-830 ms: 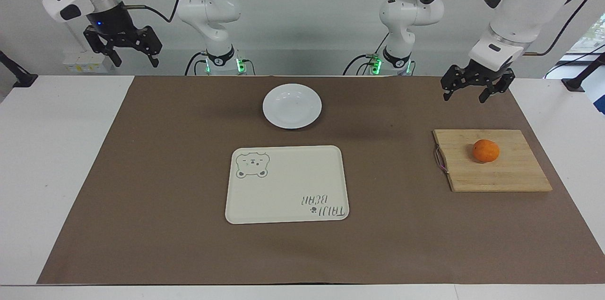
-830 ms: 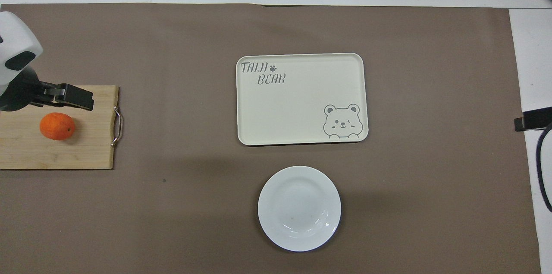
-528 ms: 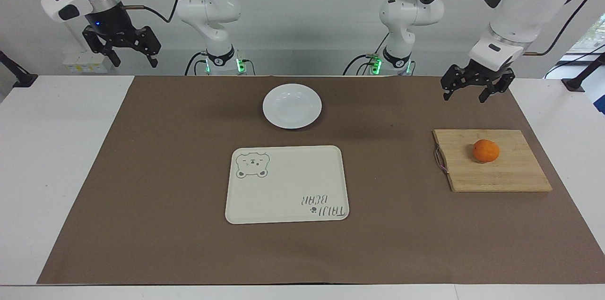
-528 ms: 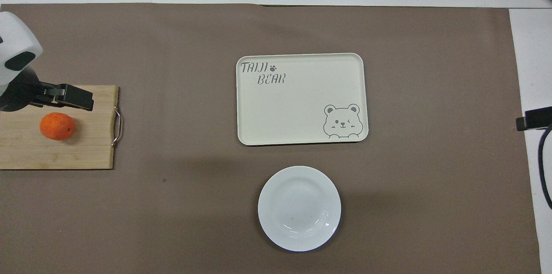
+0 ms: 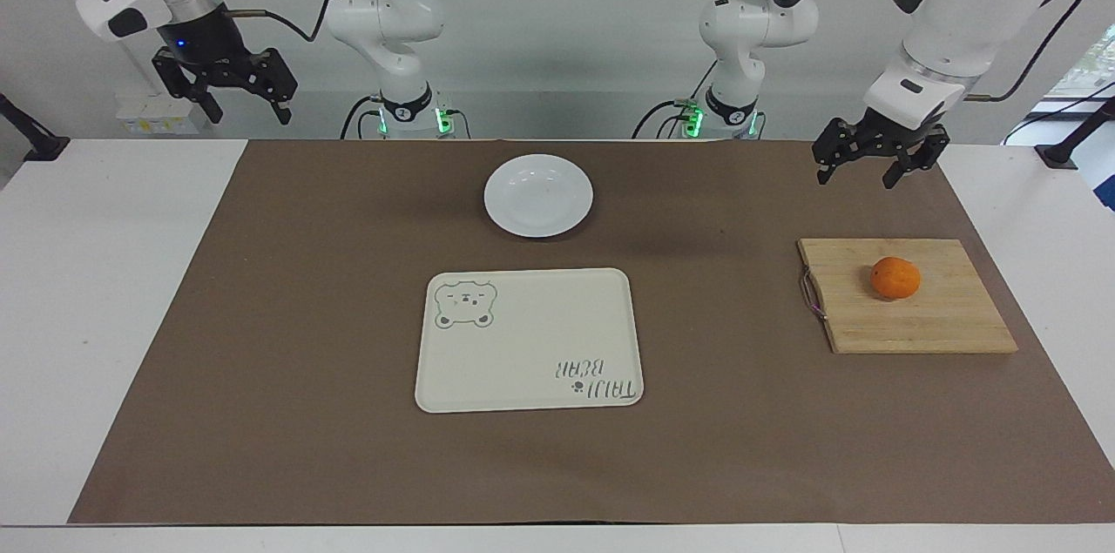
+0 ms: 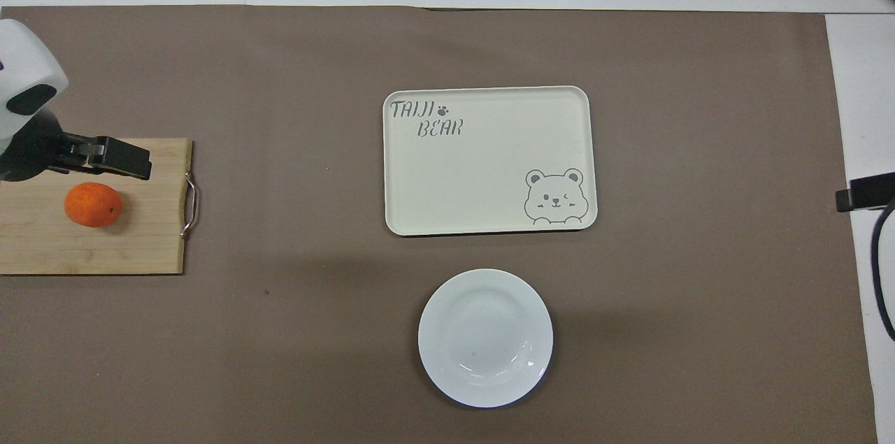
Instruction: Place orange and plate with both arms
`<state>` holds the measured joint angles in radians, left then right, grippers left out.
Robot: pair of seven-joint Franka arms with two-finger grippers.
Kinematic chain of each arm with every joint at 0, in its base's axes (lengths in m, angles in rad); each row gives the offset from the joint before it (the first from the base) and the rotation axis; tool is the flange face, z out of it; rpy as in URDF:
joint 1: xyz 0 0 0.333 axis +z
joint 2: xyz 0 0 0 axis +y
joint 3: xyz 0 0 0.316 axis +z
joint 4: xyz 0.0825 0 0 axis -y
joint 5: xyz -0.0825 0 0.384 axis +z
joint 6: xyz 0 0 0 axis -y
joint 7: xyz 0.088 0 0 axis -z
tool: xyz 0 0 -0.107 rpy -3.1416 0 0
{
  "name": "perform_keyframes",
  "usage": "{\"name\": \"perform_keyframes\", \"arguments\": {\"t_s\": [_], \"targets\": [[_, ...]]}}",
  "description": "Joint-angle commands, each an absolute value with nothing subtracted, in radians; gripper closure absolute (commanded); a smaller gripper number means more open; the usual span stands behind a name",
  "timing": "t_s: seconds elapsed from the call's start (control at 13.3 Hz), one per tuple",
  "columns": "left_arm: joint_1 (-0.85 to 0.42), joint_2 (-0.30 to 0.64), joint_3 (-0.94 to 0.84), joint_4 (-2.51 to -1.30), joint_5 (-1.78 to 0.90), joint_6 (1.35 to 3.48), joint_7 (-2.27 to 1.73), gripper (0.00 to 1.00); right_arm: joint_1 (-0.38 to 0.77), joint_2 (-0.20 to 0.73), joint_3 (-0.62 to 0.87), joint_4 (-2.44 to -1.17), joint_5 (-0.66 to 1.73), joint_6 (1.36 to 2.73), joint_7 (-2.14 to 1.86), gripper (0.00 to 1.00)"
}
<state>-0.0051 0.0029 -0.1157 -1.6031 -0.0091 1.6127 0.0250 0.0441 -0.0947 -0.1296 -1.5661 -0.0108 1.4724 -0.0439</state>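
Left gripper (image 5: 856, 168) spread wide, holding nothing, up in the air near the bamboo cutting board (image 5: 906, 296); the round, bright orange (image 5: 895, 278) sits on that board, below it and clear of it. Right gripper (image 5: 246, 103) also spread and empty, waiting raised past the right arm's end of the worktop (image 5: 104, 274). Glossy white round plate (image 5: 538, 195) lies mid-mat, well apart from both, nearer the robots than the cream rectangular bear tray (image 5: 529, 340).

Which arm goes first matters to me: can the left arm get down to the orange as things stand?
Probably yes. The left gripper hangs open in the air near the wooden board where the orange lies bare, with nothing on or over the fruit and nothing else on the board.
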Motion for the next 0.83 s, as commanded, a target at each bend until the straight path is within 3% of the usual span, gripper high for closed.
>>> {"name": "perform_keyframes", "arguments": {"t_s": [0.0,0.75], "targets": [[-0.008,-0.017,-0.115,-1.614,-0.017,1.606,0.038,0.00,0.037,-0.089,-0.121,-1.548,-0.021,1.453,-0.026,0.00],[-0.008,-0.021,-0.115,-1.623,-0.017,1.612,0.043,0.00,0.037,-0.089,-0.121,-1.549,-0.021,1.451,-0.026,0.00]]}}
